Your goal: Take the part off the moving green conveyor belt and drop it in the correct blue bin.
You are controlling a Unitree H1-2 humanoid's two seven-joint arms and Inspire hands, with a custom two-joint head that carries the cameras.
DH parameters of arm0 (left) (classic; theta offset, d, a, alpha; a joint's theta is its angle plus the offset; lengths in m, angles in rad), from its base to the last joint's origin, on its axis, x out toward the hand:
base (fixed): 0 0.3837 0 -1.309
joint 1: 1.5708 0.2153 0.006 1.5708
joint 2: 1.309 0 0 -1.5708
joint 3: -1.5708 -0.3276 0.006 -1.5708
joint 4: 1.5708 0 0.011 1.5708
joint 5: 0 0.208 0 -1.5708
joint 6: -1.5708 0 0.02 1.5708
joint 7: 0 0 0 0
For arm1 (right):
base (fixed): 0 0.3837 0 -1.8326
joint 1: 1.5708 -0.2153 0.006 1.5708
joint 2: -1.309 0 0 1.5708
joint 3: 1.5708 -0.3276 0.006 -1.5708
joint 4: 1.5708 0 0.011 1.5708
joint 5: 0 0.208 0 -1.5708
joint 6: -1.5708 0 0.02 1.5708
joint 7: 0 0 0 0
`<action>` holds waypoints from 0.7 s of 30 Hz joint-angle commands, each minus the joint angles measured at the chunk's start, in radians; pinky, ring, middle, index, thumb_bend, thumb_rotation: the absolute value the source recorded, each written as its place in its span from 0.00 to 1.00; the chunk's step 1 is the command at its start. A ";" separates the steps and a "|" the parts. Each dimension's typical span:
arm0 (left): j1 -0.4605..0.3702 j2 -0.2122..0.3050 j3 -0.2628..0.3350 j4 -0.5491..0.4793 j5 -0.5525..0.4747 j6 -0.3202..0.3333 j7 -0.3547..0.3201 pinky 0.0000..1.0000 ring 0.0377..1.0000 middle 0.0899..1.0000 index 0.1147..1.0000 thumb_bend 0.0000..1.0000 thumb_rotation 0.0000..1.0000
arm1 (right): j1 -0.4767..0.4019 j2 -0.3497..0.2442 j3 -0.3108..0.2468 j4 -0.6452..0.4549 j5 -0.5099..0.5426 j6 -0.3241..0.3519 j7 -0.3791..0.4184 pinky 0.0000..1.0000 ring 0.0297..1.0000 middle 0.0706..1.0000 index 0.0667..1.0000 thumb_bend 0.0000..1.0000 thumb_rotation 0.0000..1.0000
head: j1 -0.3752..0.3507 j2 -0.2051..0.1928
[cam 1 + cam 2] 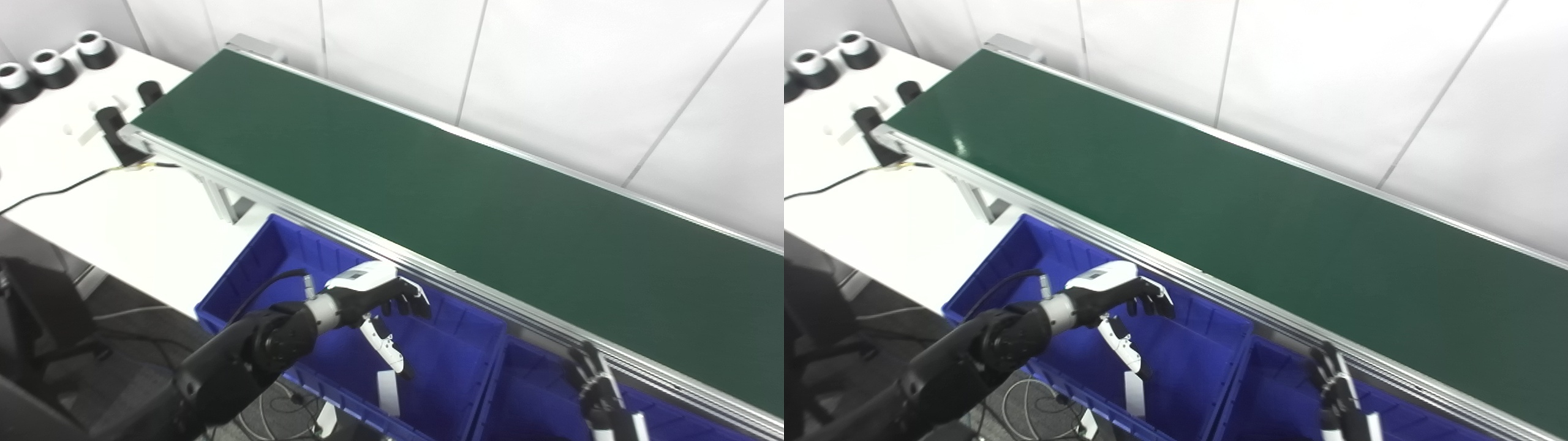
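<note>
The green conveyor belt runs from upper left to lower right, and no part shows on it. Below its near rail stand two blue bins. My left hand hovers over the left bin, open, fingers curled forward, thumb pointing down, holding nothing. A small white rectangle sits at that bin's near wall; I cannot tell whether it is a part or a label. My right hand stands open over the right bin, fingers pointing up, just under the rail and partly cut off by the picture's bottom edge.
A white table extends left of the belt, carrying black-and-white cylindrical pieces, black holders and a black cable. White wall panels rise behind the belt. A dark chair stands at lower left.
</note>
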 commanded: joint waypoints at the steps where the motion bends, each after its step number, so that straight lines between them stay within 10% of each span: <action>1: 0.015 -0.016 0.020 -0.005 -0.135 -0.085 -0.015 0.68 0.74 0.72 0.65 1.00 0.41 | -0.008 0.019 0.020 -0.020 -0.013 -0.049 -0.026 0.89 0.88 0.90 0.94 0.73 0.90 | -0.001 0.001; 7: 0.066 -0.096 0.040 0.087 -0.330 -0.215 -0.024 0.68 0.72 0.74 0.68 1.00 0.44 | -0.024 0.034 0.121 0.032 -0.086 -0.049 -0.172 0.89 0.88 0.90 0.92 0.77 0.88 | -0.187 -0.060; 14: 0.045 -0.156 -0.005 0.292 -0.090 -0.515 0.150 0.75 0.84 0.85 0.78 0.93 0.66 | -0.051 0.040 0.229 0.114 -0.125 -0.049 -0.317 0.90 0.89 0.91 0.92 0.80 0.89 | -0.293 -0.164; 21: 0.007 -0.183 -0.086 0.395 0.057 -0.547 0.404 0.76 0.87 0.91 0.85 0.93 0.74 | -0.069 0.017 0.305 0.133 -0.105 -0.049 -0.384 0.90 0.91 0.93 0.92 0.77 0.90 | -0.261 -0.171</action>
